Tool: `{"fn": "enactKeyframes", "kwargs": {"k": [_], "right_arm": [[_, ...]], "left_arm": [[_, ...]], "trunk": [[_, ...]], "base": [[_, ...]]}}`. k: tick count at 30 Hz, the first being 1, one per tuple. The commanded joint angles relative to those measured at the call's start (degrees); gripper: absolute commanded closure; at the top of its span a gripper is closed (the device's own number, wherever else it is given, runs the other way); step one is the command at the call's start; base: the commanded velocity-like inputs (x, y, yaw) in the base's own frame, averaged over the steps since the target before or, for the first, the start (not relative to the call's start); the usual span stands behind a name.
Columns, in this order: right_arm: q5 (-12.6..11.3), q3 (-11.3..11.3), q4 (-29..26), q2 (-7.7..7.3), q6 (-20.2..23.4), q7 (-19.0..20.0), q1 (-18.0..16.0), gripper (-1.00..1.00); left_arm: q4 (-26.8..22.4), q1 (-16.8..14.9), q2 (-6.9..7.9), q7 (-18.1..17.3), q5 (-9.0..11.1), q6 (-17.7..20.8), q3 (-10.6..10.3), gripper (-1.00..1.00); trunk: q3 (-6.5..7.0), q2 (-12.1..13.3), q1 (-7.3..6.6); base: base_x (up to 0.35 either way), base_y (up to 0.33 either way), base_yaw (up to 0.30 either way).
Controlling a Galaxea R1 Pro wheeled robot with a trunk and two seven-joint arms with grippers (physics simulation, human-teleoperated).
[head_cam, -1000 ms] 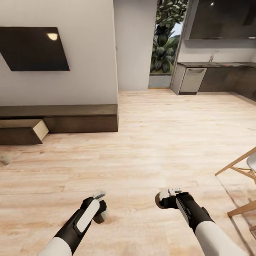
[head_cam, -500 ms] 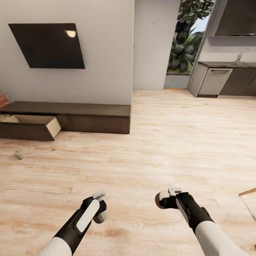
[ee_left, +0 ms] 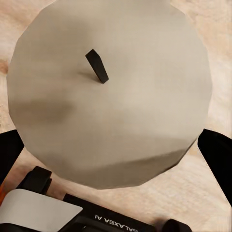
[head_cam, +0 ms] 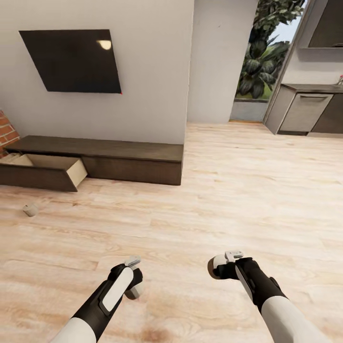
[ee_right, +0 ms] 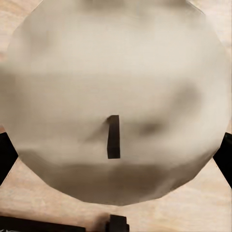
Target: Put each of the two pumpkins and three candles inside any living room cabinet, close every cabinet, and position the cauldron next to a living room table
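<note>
My left gripper (head_cam: pixel 135 287) is shut on a greyish candle (head_cam: pixel 136 291) low over the wood floor. In the left wrist view that candle (ee_left: pixel 111 101) shows its round top and dark wick. A second candle (head_cam: pixel 212 269) sits in my right gripper (head_cam: pixel 216 268), which is shut on it; the right wrist view shows that candle (ee_right: pixel 116 96) close up. A third candle (head_cam: pixel 31 209) lies on the floor at the left, in front of the long dark-brown cabinet (head_cam: pixel 133 153). The cabinet's left drawer (head_cam: pixel 45 167) stands pulled out. The pumpkins, cauldron and table are out of view.
A dark TV panel (head_cam: pixel 74 59) hangs on the white wall above the cabinet. A brick wall (head_cam: pixel 6 136) edges the far left. Grey kitchen cupboards (head_cam: pixel 307 112) and a doorway with plants (head_cam: pixel 262 62) lie at the back right. Open wood floor (head_cam: pixel 228 190) spreads between.
The camera has turned left, so the cabinet, TV and floor candle sit further right in the picture. Both arms keep the same pose, each still holding its candle.
</note>
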Motion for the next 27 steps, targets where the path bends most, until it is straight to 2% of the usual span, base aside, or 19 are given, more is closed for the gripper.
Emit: {"fn": "enactKeyframes", "kwargs": {"k": [1,10,27], "right_arm": [[-0.04,0.00,-0.01,0.00,0.00,-0.02,-0.01,1.00],[-0.04,-0.01,0.00,-0.01,0.01,-0.02,-0.01,1.00],[-0.04,0.00,0.00,0.00,0.00,-0.02,-0.01,1.00]], "left_arm": [[0.00,0.00,0.00,-0.05,-0.06,0.00,0.00,1.00],[0.01,0.00,0.00,-0.05,-0.06,0.00,0.00,1.00],[0.01,0.00,0.11,-0.05,0.09,-0.08,0.04,1.00]], "trunk": [[-0.01,0.00,0.00],[-0.36,0.00,0.00],[-1.21,0.00,0.00]], "base": [[0.327,0.000,0.281],[0.327,-0.004,0.271],[0.297,-0.093,0.259]]}}
